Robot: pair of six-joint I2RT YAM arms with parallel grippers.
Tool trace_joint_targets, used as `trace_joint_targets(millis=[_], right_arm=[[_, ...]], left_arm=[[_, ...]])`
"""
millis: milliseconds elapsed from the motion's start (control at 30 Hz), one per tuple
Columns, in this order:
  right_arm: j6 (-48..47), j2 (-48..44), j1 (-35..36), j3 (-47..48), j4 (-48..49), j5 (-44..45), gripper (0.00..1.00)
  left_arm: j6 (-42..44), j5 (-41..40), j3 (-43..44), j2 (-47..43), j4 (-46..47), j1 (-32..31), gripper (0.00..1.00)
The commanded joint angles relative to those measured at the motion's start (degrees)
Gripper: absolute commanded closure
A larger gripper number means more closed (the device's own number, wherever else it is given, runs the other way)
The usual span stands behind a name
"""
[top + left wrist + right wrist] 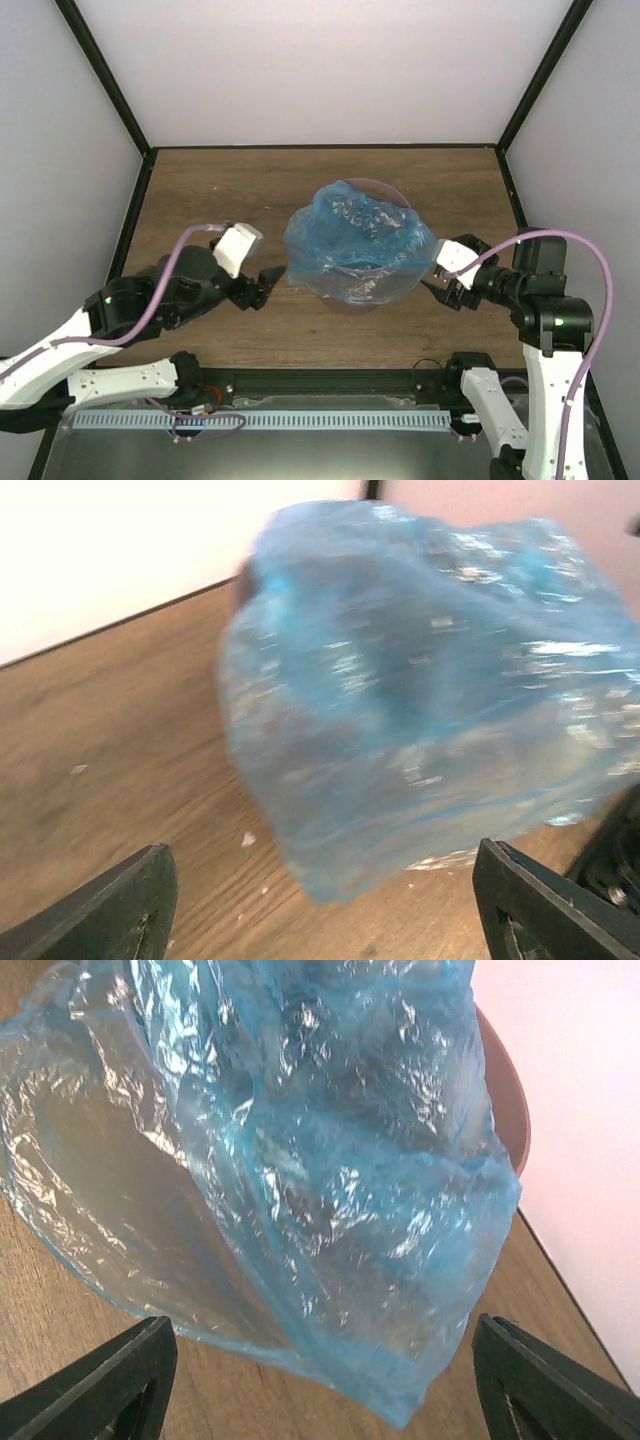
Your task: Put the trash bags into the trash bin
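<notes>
Across the brown wooden table [200, 190], dead centre: the trash bags [355, 240], draped over the trash bin [388, 187] and spilling past it. Sits between both arms, at 3 o'clock of the left gripper [264, 287] and 9 o'clock of the right gripper [440, 285], just beside each. Light-blue, translucent, glossy, crinkled all over. Hides most of the mauve-brown bin, only a rim arc peeking out at 1 o'clock. Both sets of jaws spread wide, holding nothing.

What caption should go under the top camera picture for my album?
Blue plastic bag draped over the bin, left gripper and right gripper open on either side.
</notes>
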Motion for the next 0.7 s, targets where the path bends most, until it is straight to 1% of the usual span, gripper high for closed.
trace_joint_targets(millis=[0, 133, 200, 267, 333, 367, 467, 567, 667], right_arm=[[-2.3, 2.4, -0.3, 3.9, 1.1, -5.9, 0.19], [-7.0, 4.6, -0.3, 4.6, -2.2, -7.0, 0.19], [-8.5, 5.3, -0.3, 4.4, -3.2, -5.6, 0.19], [-9.2, 5.0, -0.2, 3.5, -2.6, -3.8, 0.19], [-9.8, 4.4, -0.2, 2.2, -1.3, -2.4, 0.21], [-9.8, 4.1, -0.1, 1.1, -0.1, -1.7, 0.24], [-8.2, 3.0, 0.6, -2.3, 4.9, 0.3, 0.30], [-7.3, 3.8, 0.9, -2.9, 6.2, -1.0, 0.36], [-7.0, 4.4, 0.9, -2.9, 6.4, -2.3, 0.40]], left_arm=[[12.5, 5.3, 3.5, 5.2, 6.8, -4.3, 0.17], [18.4, 3.2, 8.1, 10.9, 5.7, -10.9, 0.17], [19.4, -0.7, 10.2, 13.9, 4.3, -14.2, 0.17], [19.1, -5.0, 11.8, 16.3, 3.0, -16.1, 0.16], [17.8, -10.6, 13.7, 18.2, 1.4, -16.3, 0.17], [17.7, -12.9, 13.8, 18.8, 1.2, -16.3, 0.17], [18.8, -18.9, 13.0, 19.3, 2.4, -16.2, 0.22], [20.4, -20.2, 12.3, 18.9, 4.3, -15.8, 0.30], [21.6, -20.5, 11.5, 18.4, 5.6, -15.4, 0.38]])
